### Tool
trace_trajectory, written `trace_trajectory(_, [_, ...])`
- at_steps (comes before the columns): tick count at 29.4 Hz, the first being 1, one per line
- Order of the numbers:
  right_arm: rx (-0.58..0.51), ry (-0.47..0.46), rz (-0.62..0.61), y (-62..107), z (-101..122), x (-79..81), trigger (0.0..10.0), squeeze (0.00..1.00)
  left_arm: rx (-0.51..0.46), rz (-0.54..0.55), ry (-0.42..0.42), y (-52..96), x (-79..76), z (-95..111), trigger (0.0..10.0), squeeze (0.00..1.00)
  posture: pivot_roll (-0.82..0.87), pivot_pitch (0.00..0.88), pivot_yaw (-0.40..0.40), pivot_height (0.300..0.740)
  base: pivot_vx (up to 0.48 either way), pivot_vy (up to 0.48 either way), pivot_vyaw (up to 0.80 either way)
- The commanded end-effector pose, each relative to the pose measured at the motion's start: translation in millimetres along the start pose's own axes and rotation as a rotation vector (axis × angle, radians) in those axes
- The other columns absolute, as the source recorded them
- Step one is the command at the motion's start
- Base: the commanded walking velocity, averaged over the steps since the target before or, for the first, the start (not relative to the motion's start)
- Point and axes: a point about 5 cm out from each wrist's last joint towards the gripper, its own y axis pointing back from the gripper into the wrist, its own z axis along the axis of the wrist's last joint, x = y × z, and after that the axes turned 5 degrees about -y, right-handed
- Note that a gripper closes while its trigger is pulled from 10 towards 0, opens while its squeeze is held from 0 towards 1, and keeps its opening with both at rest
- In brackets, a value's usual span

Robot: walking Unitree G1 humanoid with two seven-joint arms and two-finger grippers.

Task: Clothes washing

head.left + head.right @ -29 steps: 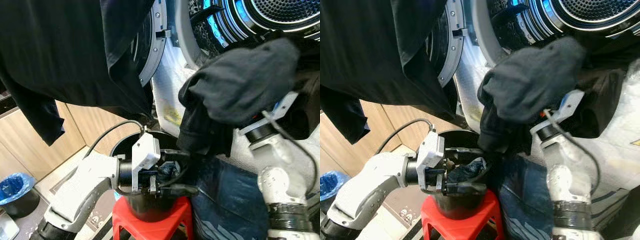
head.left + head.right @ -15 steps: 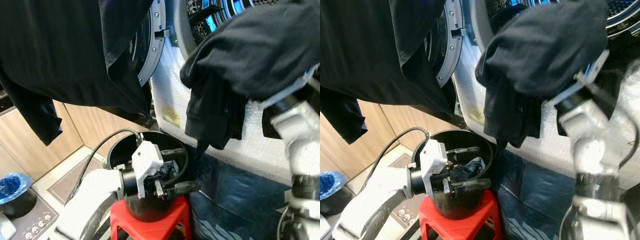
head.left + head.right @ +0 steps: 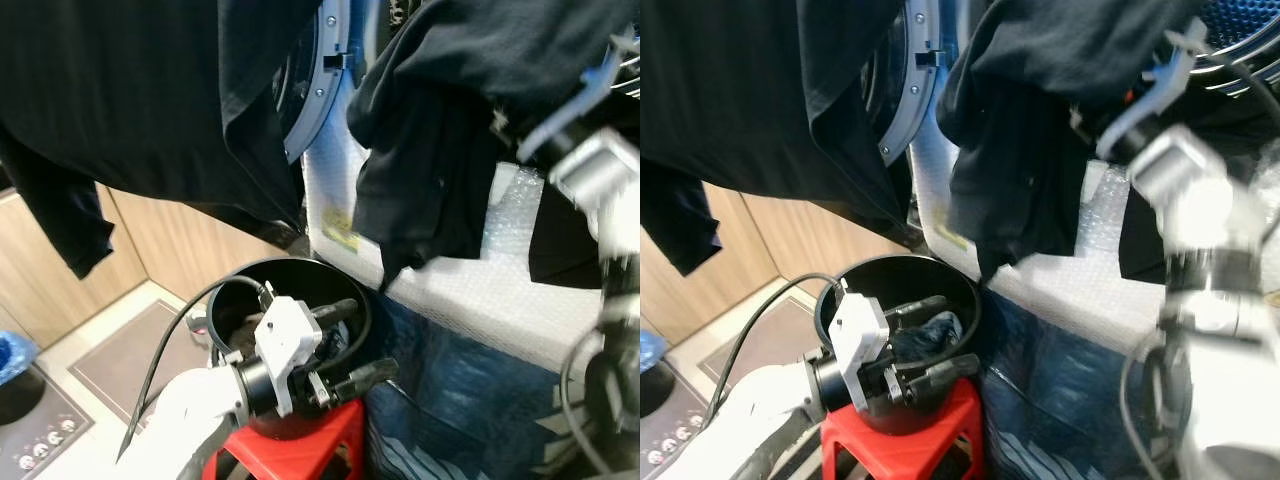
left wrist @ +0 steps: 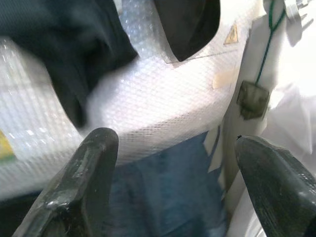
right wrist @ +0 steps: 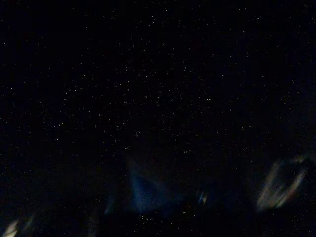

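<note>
A black garment [image 3: 440, 150] hangs in folds from my raised right gripper, which is buried in the cloth in front of the washer opening. My right arm's wrist [image 3: 590, 170] is blurred below it. The right wrist view is nearly all dark. Lower down, my left gripper [image 3: 350, 342] stands open over a black bucket [image 3: 290, 264] on a red stool [image 3: 320, 445]. A dark blue cloth [image 3: 925, 335] lies inside the bucket. In the left wrist view both fingers [image 4: 94, 168] are spread wide with nothing between them.
A large black garment [image 3: 130, 90] hangs over the open washer door [image 3: 312, 95] at the upper left. The washer front is covered in bubble wrap [image 3: 480, 290], with blue fabric [image 3: 450, 400] below it. Wooden cabinets [image 3: 190, 240] stand at the left.
My right arm has risen towards the drum, lifting the black garment higher. The left gripper has stayed open over the bucket. The camera has shifted.
</note>
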Motion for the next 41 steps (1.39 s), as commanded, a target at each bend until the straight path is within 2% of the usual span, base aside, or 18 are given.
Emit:
trace_trajectory(1, [-0.057, 0.043, -0.093, -5.1, 18.2, 0.8, 10.0, 0.0, 0.004, 0.014, -0.009, 0.1, -2.6, 3.8, 10.0, 0.0, 0.0, 0.031, -0.077, 0.74, 0.0, 0.0, 0.0])
trace_trajectory(8, [-0.109, 0.068, -0.305, -9.5, 33.4, -3.5, 10.0, 0.0, 0.009, 0.043, -0.008, 2.6, -0.3, 3.6, 10.0, 0.0, 0.01, 0.024, -0.086, 0.74, 0.0, 0.0, 0.0])
trace_trajectory(11, [-0.151, 0.085, -0.468, -7.3, 43.5, -9.0, 10.0, 0.0, 0.009, 0.064, -0.004, 3.6, -0.5, 3.9, 10.0, 0.0, 0.01, 0.014, -0.094, 0.74, 0.0, 0.0, 0.0])
trace_trajectory(14, [-0.184, 0.111, -0.577, -4.8, 49.3, -12.0, 10.0, 0.0, 0.01, 0.074, 0.002, 3.6, -1.4, 3.7, 10.0, 0.0, 0.01, 0.011, -0.097, 0.74, 0.0, 0.0, 0.0])
trace_trajectory(17, [-0.204, 0.235, -0.707, -3.2, 58.8, -10.5, 10.0, 0.0, 0.011, 0.079, 0.016, 3.6, -3.1, 2.4, 10.0, 0.0, 0.01, 0.001, -0.103, 0.74, 0.0, 0.0, 0.0])
trace_trajectory(18, [-0.261, 0.257, -0.771, -1.1, 68.3, -8.2, 10.0, 0.0, 0.009, 0.08, 0.02, 3.5, -4.4, 2.2, 10.0, 0.0, 0.01, 0.0, -0.106, 0.74, 0.0, 0.0, 0.0])
trace_trajectory(21, [-0.403, 0.14, -0.828, 4.7, 83.7, -5.6, 10.0, 0.0, 0.005, 0.089, 0.025, 3.1, -5.0, 2.2, 10.0, 0.0, 0.01, 0.0, -0.112, 0.74, 0.0, 0.0, 0.0])
trace_trajectory(25, [-0.459, 0.127, -0.862, 5.8, 88.7, -2.9, 10.0, 0.0, 0.004, 0.102, 0.032, 3.8, -4.6, 2.5, 10.0, 0.0, 0.02, 0.0, -0.114, 0.74, 0.0, 0.0, 0.0])
trace_trajectory(26, [-0.39, 0.193, -0.855, -0.5, 81.5, -0.3, 10.0, 0.0, 0.007, 0.111, 0.033, 5.0, -3.8, 2.3, 10.0, 0.0, 0.02, 0.0, -0.113, 0.74, 0.0, 0.0, 0.0])
trace_trajectory(30, [-0.237, 0.328, -0.821, -12.9, 63.8, 4.4, 10.0, 0.0, 0.011, 0.118, 0.036, 6.2, -3.9, 2.1, 10.0, 0.0, 0.03, 0.0, -0.112, 0.74, 0.0, 0.0, 0.0])
trace_trajectory(33, [-0.067, 0.522, -0.771, -24.7, 42.9, 9.4, 10.0, 0.0, 0.011, 0.118, 0.039, 6.8, -4.5, 1.9, 10.0, 0.0, 0.02, 0.0, -0.11, 0.74, 0.0, 0.0, 0.0])
trace_trajectory(34, [0.037, 0.578, -0.737, -28.9, 29.1, 9.5, 10.0, 0.0, 0.01, 0.116, 0.04, 6.5, -5.0, 1.9, 10.0, 0.0, 0.02, 0.0, -0.109, 0.74, 0.0, 0.0, 0.0])
trace_trajectory(35, [0.083, 0.579, -0.723, -29.8, 23.1, 8.9, 10.0, 0.0, 0.009, 0.115, 0.041, 6.3, -5.2, 2.1, 10.0, 0.0, 0.02, 0.0, -0.109, 0.74, 0.0, 0.0, 0.0])
trace_trajectory(37, [0.149, 0.699, -0.709, -29.6, 17.2, 6.3, 10.0, 0.0, 0.006, 0.114, 0.046, 5.0, -5.2, 2.4, 10.0, 0.0, 0.01, 0.0, -0.106, 0.74, 0.0, 0.0, 0.0])
trace_trajectory(39, [0.229, 0.69, -0.68, -27.7, 8.5, 1.9, 10.0, 0.0, 0.004, 0.112, 0.047, 4.3, -4.9, 3.1, 10.0, 0.0, 0.01, 0.0, -0.105, 0.74, 0.0, 0.0, 0.0])
trace_trajectory(41, [0.255, 0.68, -0.681, -25.1, 6.5, -1.6, 10.0, 0.0, 0.005, 0.113, 0.05, 4.2, -4.2, 3.2, 10.0, 0.0, 0.01, 0.0, -0.103, 0.74, 0.0, 0.0, 0.0])
